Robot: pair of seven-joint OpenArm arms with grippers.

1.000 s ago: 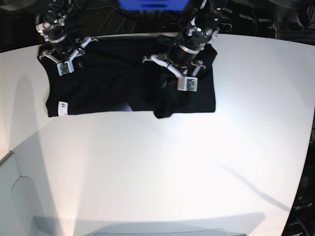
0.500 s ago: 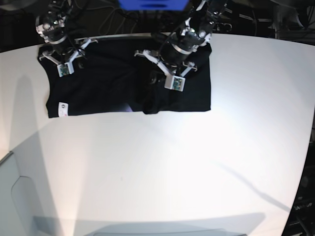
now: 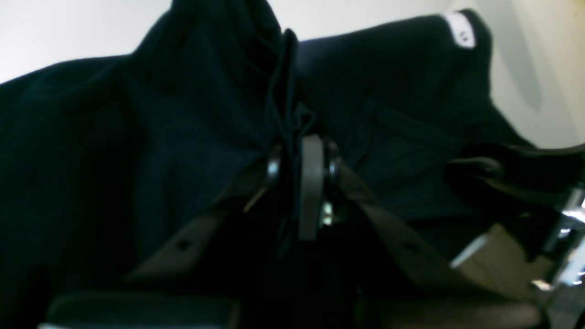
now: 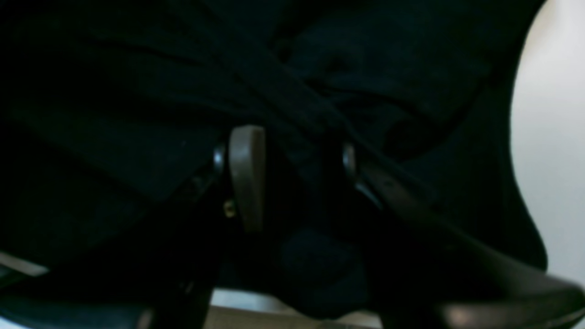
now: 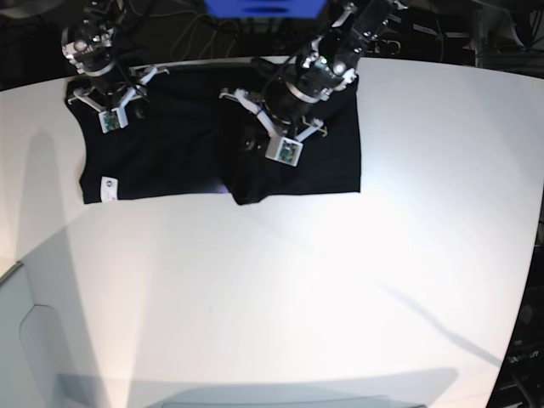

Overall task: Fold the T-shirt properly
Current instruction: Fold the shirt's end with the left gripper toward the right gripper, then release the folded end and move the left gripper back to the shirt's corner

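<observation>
- The left gripper is clamped on a bunched ridge of the shirt; in its wrist view the fingers meet with black cloth pinched between them, the fold rising as a narrow crest just beyond the tips.
- In the base view this gripper sits over the middle of the cloth, its arm reaching in from the far edge of the table.
- The right gripper has its jaws standing apart, one pale finger clear to see and the other dark and dim; black cloth lies between and around them, but the view is too dark to tell whether they grip it.
- In the base view the right gripper is at the shirt's far corner, on that view's left.
- The shirt is plain black, spread along the far side of the table, touching its back edge.
- Its part on the base view's right lies doubled over, with a straight side edge and a small lump of cloth hanging at the near edge in the middle.
- The part on the base view's left lies flatter, with shallow creases running toward the left gripper.
- A small white tag sits at the near corner on the base view's left; the left wrist view also shows it at the far edge of the cloth.
- The table is white and bare around the shirt.
</observation>
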